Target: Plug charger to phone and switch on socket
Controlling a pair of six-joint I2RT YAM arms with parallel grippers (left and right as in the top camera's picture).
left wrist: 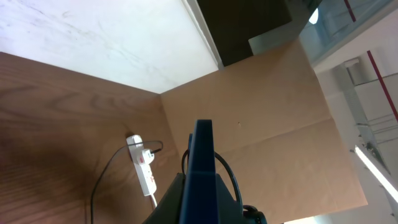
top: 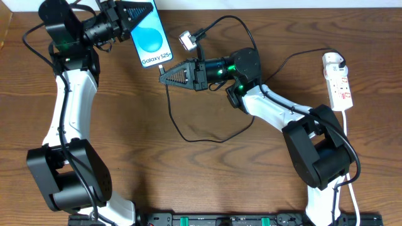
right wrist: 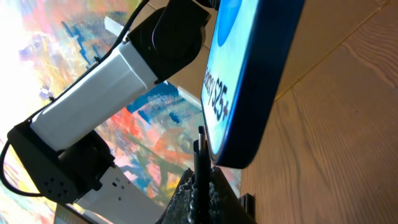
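Far left, the left gripper (top: 141, 12) is seen clenched on the upper end of the phone (top: 151, 41), which is held clear of the wooden worktop (top: 125, 125) near its back edge. The bright blue screen is turned up to the overhead camera, and the dark lettering is read near the phone's lower end. From the left wrist, only the phone's thin dark edge is seen, standing straight up out of the grip. Just right of that and a little lower, the right gripper (top: 163, 75) is pointed leftward at the phone's bottom edge and is clamped tight on the small plug tip of the charger (right wrist: 199, 158). In the right wrist view the tip is seen rising from between the fingers to just meet the phone's lower rim; whether it is seated in the port cannot be told. From the grip, the thin black cable is let down across the worktop in a loose loop and carried back under the right arm. Far right, well apart from the phone, the socket (top: 339, 85) is laid flat near the worktop's edge, a white plug is seen at its upper end, and small red marks are visible on it. The switch position cannot be made out.
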